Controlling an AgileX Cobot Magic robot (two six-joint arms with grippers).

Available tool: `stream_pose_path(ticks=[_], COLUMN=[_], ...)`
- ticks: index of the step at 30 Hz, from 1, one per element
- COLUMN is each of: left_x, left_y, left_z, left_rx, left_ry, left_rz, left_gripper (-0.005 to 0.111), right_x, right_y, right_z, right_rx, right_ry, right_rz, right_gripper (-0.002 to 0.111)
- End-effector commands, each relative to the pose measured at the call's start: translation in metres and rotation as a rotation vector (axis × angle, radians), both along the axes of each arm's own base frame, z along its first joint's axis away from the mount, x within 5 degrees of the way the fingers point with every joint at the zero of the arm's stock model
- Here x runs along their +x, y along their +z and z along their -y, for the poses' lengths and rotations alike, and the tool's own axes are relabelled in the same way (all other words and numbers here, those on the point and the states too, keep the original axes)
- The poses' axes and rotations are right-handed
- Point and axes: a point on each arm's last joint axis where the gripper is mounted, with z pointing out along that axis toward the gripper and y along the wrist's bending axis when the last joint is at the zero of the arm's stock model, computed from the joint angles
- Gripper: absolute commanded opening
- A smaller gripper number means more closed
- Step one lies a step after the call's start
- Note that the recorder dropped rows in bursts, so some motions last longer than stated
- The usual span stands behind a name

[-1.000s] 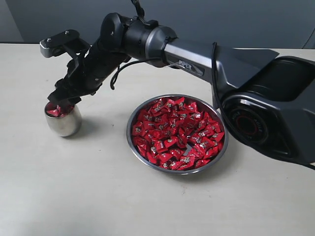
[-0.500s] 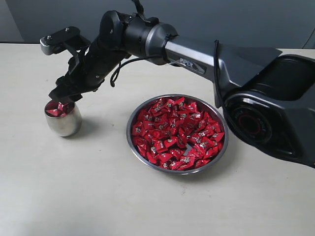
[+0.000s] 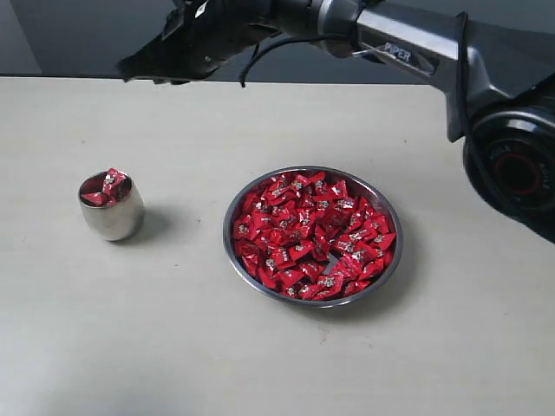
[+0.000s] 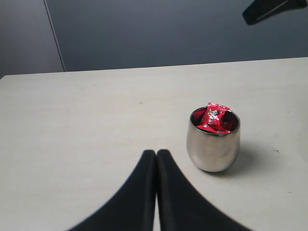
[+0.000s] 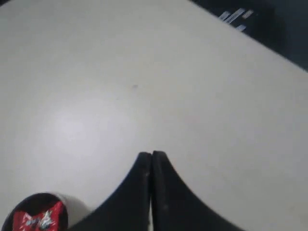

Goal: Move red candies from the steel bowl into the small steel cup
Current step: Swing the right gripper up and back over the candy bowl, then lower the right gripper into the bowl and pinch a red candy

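Red candies (image 3: 308,234), shiny foil, heaped in steel bowl (image 3: 312,302) mid-tabletop (image 3: 173,338). Small steel cup (image 3: 111,221) left of it, apart, brim-full. Left pincer (image 4: 156,153) closed, empty, well away from cup. Right pincer (image 5: 151,156) closed, empty, high above the tabletop.

Pale cream, matte flat table (image 3: 130,347) fills most of the scene. Its surface is smooth and plain, with a few tiny dark specks (image 4: 140,102). The far edge runs straight against a dark blue-grey wall (image 3: 87,35). At one end the wall gives way to a lighter grey panel (image 4: 24,38), the two parted by a thin, slightly slanting seam (image 4: 54,36). Light is soft and even, and shadows on the table are faint with blurred edges. One broad pale sheen (image 5: 72,125) lies on the tabletop.
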Motion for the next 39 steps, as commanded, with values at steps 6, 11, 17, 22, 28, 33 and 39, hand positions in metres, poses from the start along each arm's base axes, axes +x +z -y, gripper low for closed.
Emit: stream_pose_path(ticks=[6, 11, 17, 22, 28, 33, 39], left_x=[0.000, 0.000, 0.000, 0.000, 0.000, 0.000, 0.000], left_y=[-0.001, -0.001, -0.001, -0.001, -0.001, -0.001, -0.001], left_z=[0.000, 0.000, 0.000, 0.000, 0.000, 0.000, 0.000], left_rx=[-0.001, -0.001, -0.001, -0.001, -0.001, -0.001, -0.001], left_ry=[-0.006, -0.006, -0.006, -0.006, -0.006, -0.006, -0.006], left_rz=[0.003, 0.003, 0.003, 0.003, 0.003, 0.003, 0.003], left_gripper=[0.000, 0.000, 0.000, 0.000, 0.000, 0.000, 0.000], right_x=[-0.018, -0.037, -0.059, -0.075, -0.082, -0.071, -0.059], right_y=[-0.007, -0.024, -0.040, -0.052, -0.058, -0.054, -0.061], right_z=[0.068, 0.148, 0.186, 0.187, 0.190, 0.179, 0.171], right_rx=[0.069, 0.001, -0.136, -0.335, -0.479, -0.498, -0.565], right_ry=[-0.246, -0.396, -0.357, -0.124, 0.016, 0.055, 0.049], right_rz=[0.091, 0.052, 0.008, -0.073, -0.166, -0.214, -0.338], right_gripper=[-0.001, -0.001, -0.001, -0.001, -0.001, -0.001, -0.001])
